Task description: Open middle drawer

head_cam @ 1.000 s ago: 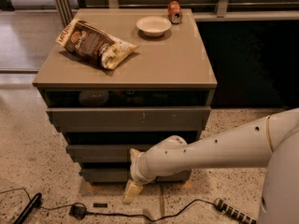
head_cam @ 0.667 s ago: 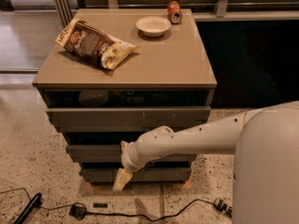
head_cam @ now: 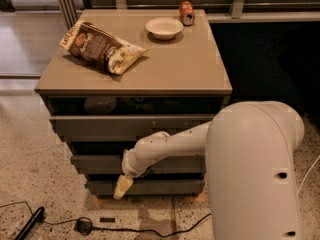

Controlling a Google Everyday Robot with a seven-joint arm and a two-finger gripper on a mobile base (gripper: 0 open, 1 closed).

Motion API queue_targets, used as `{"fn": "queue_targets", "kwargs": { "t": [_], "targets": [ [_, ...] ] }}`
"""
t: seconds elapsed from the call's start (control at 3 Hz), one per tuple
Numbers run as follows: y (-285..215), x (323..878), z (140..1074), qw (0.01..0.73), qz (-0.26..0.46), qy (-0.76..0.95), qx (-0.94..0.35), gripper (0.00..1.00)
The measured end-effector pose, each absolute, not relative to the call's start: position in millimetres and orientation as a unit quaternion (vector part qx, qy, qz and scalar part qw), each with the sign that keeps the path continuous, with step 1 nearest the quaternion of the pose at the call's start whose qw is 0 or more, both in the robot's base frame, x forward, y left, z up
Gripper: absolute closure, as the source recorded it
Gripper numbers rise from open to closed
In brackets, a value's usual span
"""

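Observation:
The grey-taupe cabinet (head_cam: 135,84) has three stacked drawer fronts. The middle drawer (head_cam: 97,164) is the plain front of medium height, sticking out slightly beyond the one below. My white arm (head_cam: 170,146) reaches in from the right across this front. My gripper (head_cam: 121,187) hangs pale and pointing downward at the left part of the bottom drawer (head_cam: 165,187), just below the middle drawer's lower edge. The arm hides a part left of the centre of the middle front.
The taller top drawer (head_cam: 100,126) sits under a dark gap. On the cabinet top lie a chip bag (head_cam: 102,46), a white bowl (head_cam: 164,27) and a red can (head_cam: 186,12). A cable and plug (head_cam: 85,226) lie on the speckled floor in front.
My arm has swung left across the drawer fronts. The gripper moved from the cabinet's lower middle towards its left. My arm's large joint now fills the right foreground.

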State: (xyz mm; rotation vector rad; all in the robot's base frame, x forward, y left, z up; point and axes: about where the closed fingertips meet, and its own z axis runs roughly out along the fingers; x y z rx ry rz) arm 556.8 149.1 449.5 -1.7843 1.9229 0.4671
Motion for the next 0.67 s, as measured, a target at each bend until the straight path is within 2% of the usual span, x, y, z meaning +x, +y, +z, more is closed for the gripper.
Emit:
{"fn": "queue_targets", "kwargs": {
  "t": [0.67],
  "targets": [
    [134,573,443,0.233,0.169,0.719,-0.632,0.00]
  ]
}}
